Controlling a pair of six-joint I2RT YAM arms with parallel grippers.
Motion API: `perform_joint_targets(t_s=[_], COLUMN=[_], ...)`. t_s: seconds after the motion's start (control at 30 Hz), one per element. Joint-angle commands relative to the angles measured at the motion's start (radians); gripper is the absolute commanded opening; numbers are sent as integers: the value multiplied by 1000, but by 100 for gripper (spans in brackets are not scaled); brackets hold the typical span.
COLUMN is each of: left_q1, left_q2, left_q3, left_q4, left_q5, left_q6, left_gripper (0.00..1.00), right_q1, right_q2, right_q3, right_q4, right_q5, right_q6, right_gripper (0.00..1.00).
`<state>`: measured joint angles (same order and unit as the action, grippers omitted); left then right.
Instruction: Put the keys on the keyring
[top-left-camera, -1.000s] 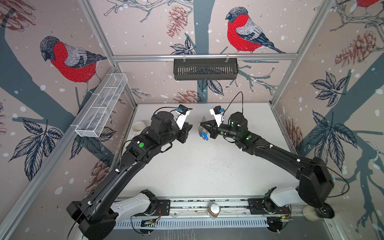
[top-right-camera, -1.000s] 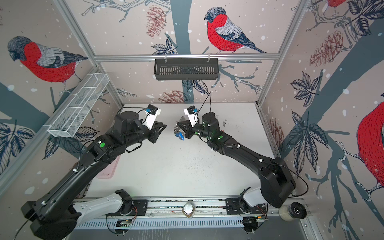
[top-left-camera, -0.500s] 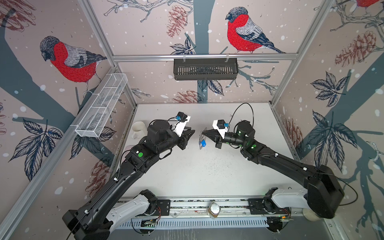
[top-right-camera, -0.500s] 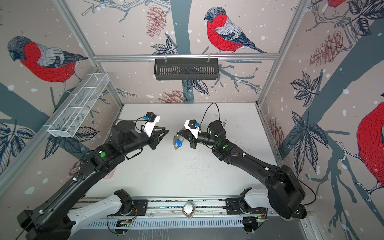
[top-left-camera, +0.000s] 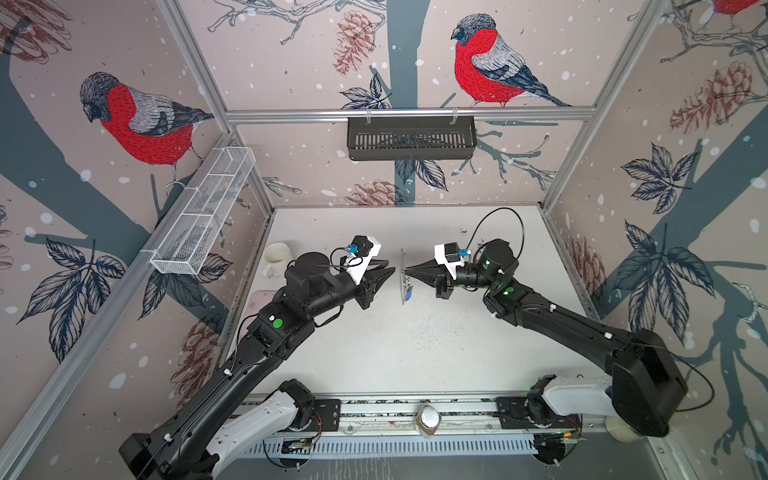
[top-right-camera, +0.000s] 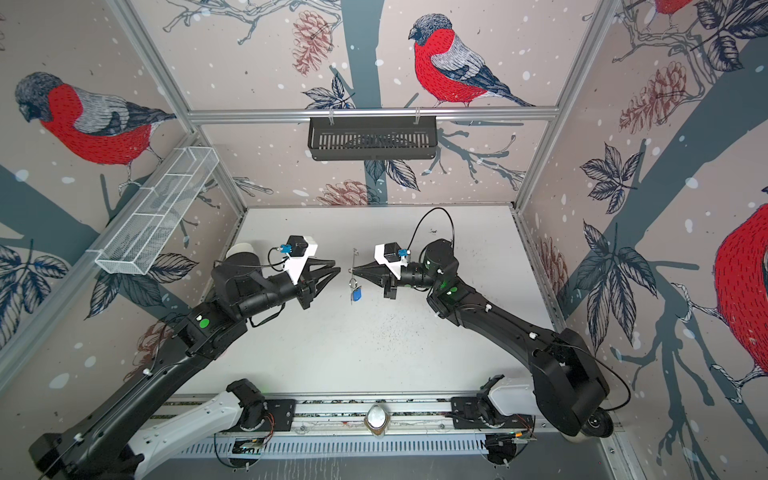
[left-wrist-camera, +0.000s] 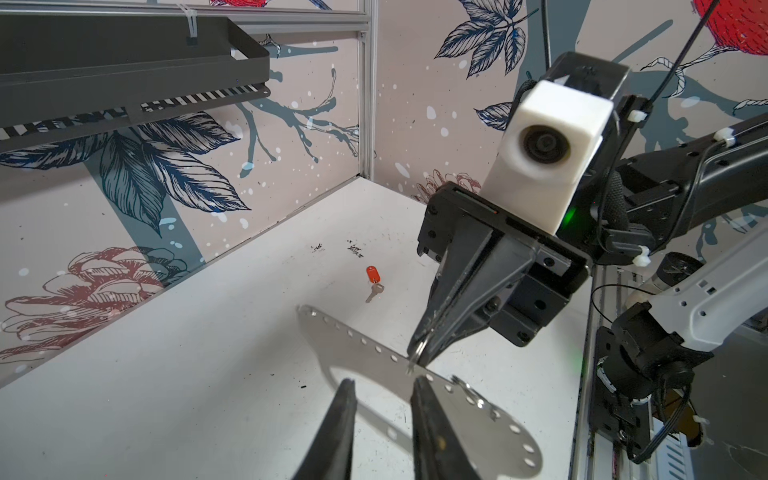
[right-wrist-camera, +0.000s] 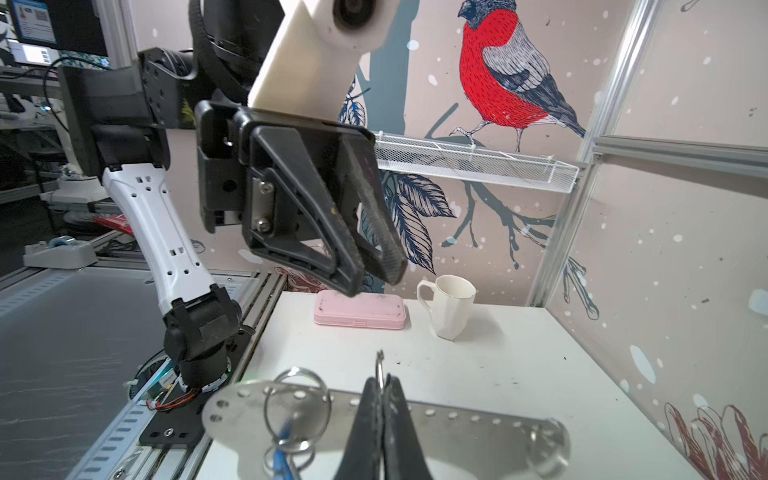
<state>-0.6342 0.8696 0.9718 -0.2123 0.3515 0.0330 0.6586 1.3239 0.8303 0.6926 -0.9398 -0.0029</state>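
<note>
Right fingers (left-wrist-camera: 457, 307) clamped on keyring (left-wrist-camera: 486, 436), mid-air, top-view centre; blue-tagged key (top-right-camera: 356, 294) hangs from it; left fingers (left-wrist-camera: 340, 432) slightly apart, empty; red-tagged key (left-wrist-camera: 373, 277) lies on tabletop (left-wrist-camera: 208, 374); best: steady keyring, pinch red tag.

My left gripper (top-left-camera: 390, 267) and right gripper (top-left-camera: 407, 270) have drawn nearer, bringing the keyring (top-left-camera: 402, 257) along; my right wrist has levelled out.

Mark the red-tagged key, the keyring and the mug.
red-tagged key (left-wrist-camera: 373, 275): left wrist view, on its red tag.
keyring (right-wrist-camera: 469, 444): right wrist view, bare plate face.
mug (right-wrist-camera: 451, 311): right wrist view, outer side wall.
</note>
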Motion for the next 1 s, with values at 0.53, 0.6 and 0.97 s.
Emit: perform_joint_targets(t_s=[0.53,0.6,0.97], left_q1=[-5,-5,-9], left_q2=[19,20,20], left_q3=[-9,-10,-11], left_q4=[118,121,116], left_q5=[166,178,184], left_q6=[34,34,37], left_gripper=[26,26,18], right_q1=[12,13,18], right_q2=[8,9,19], right_q3=[19,20,32], right_q4=[114,114,143], right_q5=[-109,-108,-132], right_q6=[93,96,131], right_gripper=[0,0,0])
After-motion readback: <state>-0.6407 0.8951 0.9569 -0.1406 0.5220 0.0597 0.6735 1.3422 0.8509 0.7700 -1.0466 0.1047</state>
